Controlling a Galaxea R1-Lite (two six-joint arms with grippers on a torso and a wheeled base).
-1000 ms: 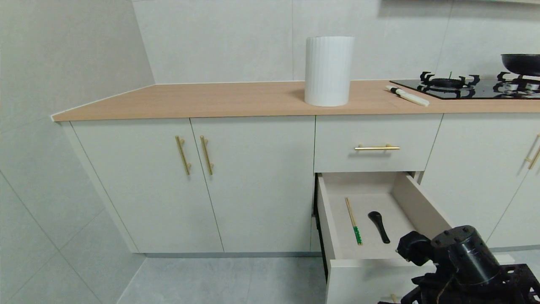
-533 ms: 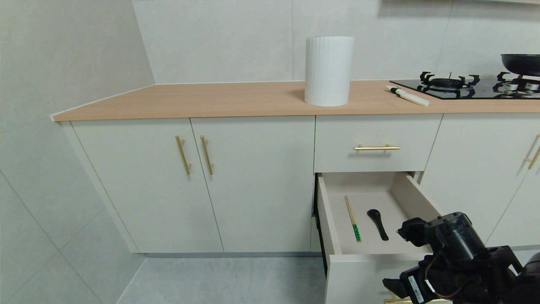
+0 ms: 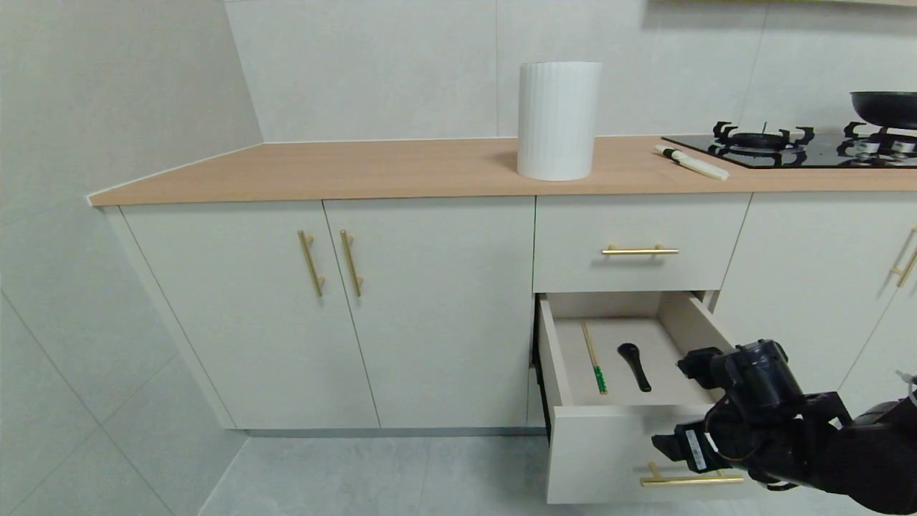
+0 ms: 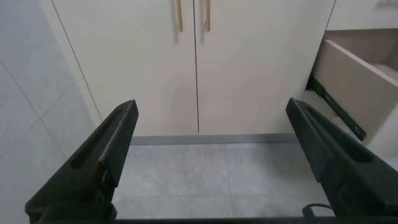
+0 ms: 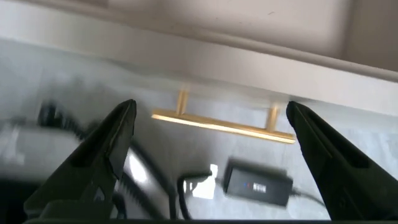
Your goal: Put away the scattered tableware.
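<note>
The left fingers (image 4: 112, 149) are wide open and hold nothing. They hang low over the floor (image 4: 205, 180), in front of two doors (image 3: 272, 322). The bench (image 3: 322, 172) runs along above the doors. A tall white pot (image 3: 558, 120) stands on the bench. Below the pot is a shut top drawer (image 3: 637, 222). Under that, the low drawer (image 3: 555, 373) is pulled out. In the low drawer lie the chopsticks (image 3: 594, 358) with green ends. Just beside them, to the right, lies a black spoon (image 3: 635, 366). The two are not touching. On the bench, right of the pot, lies a white knife (image 3: 691, 163), next to the stove (image 3: 788, 152). A black pan (image 3: 885, 107) sits on the stove. The right fingers (image 5: 109, 149) are wide open too and hold nothing. They are in front of the low drawer, close to its gold handle (image 5: 224, 126).
</note>
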